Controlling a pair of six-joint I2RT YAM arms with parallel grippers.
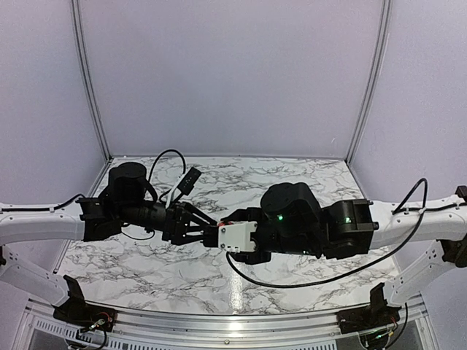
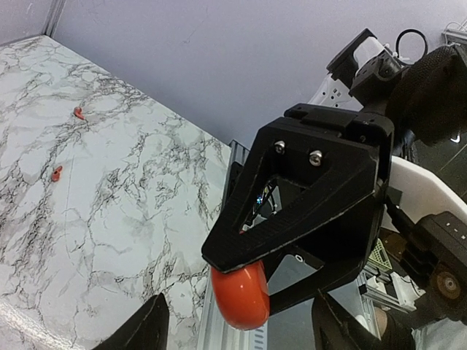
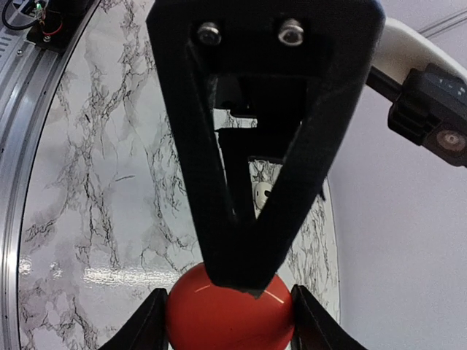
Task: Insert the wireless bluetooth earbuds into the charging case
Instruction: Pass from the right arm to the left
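At the bottom edge of the left wrist view, the left gripper [image 2: 241, 317] has its jaws wide open. Its two dark fingers [image 2: 146, 328] sit near the lower corners, and neither touches anything. Between and just beyond them, at bottom centre, is the red charging case [image 2: 237, 299], tucked under the tip of a black triangular finger of the right gripper [image 3: 226, 299]. In the right wrist view that gripper's jaws are closed on the glossy round case, one finger against each side, with a left finger's tip overlapping its top. Farther off, in the upper left of the left wrist view, two tiny red earbuds [image 2: 78, 113] lie on the marble tabletop [image 2: 109, 219]. The lower one [image 2: 56, 173] is a little apart from the first, and both are well apart from the case. In the top view the arms meet mid-frame, hiding the case.
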